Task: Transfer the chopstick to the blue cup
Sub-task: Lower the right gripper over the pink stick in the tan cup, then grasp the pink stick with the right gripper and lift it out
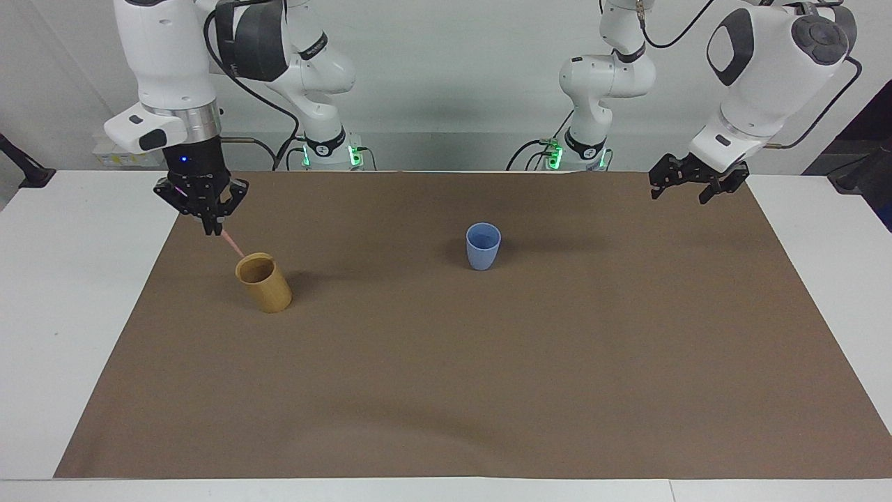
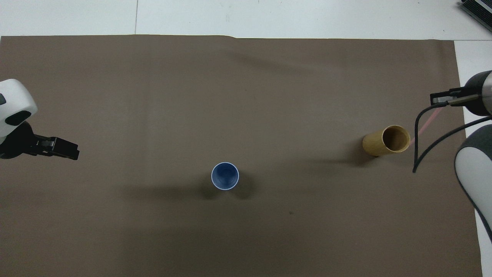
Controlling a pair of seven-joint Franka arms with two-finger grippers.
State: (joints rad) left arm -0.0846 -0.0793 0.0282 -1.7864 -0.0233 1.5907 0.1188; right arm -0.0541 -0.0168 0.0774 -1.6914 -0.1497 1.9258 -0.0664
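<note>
The blue cup (image 1: 483,245) (image 2: 225,176) stands upright mid-mat. A thin pink chopstick (image 1: 232,244) (image 2: 424,123) hangs slanted from my right gripper (image 1: 210,227) (image 2: 437,101), which is shut on its top end. The gripper is raised over the mat just beside the tan cup, toward the right arm's end of the table. The chopstick's lower tip sits at that cup's rim; I cannot tell whether it is clear of it. My left gripper (image 1: 679,193) (image 2: 73,151) waits open in the air over the mat's edge at the left arm's end, holding nothing.
The tan wooden cup (image 1: 265,284) (image 2: 386,140) stands on the brown mat (image 1: 446,390) toward the right arm's end; its inside looks empty from above. A black cable (image 2: 417,154) loops down beside it. White table (image 1: 70,279) borders the mat.
</note>
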